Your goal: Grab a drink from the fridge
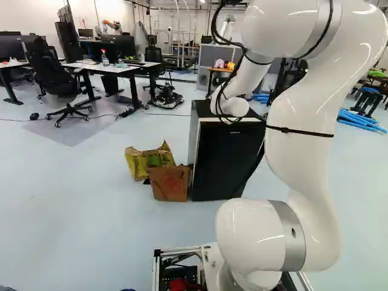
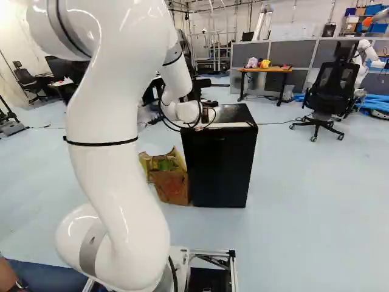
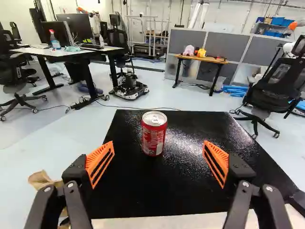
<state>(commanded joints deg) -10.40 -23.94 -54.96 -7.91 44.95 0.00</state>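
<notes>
In the right base view, my gripper [image 2: 206, 115] shows as a small dark part beyond the arm's white wrist, low over the fridge top. The black fridge [image 2: 220, 167] stands on the floor with its door closed; it also shows in the left base view [image 1: 224, 160]. The wrist view has the gripper [image 3: 158, 164] open, orange pads wide apart and nothing between them. A red drink can [image 3: 154, 134] stands upright on the fridge's black top [image 3: 143, 191], ahead of the fingers and roughly midway between their lines. I cannot make out the can in either base view.
A brown paper bag [image 1: 170, 183] and a yellow-green bag [image 1: 148, 160] stand against the fridge's side. Farther off are desks [image 3: 66, 52], a small wooden table [image 3: 202, 59], an office chair [image 2: 333, 85] and grey partitions. Another robot [image 2: 366, 55] is at the far right.
</notes>
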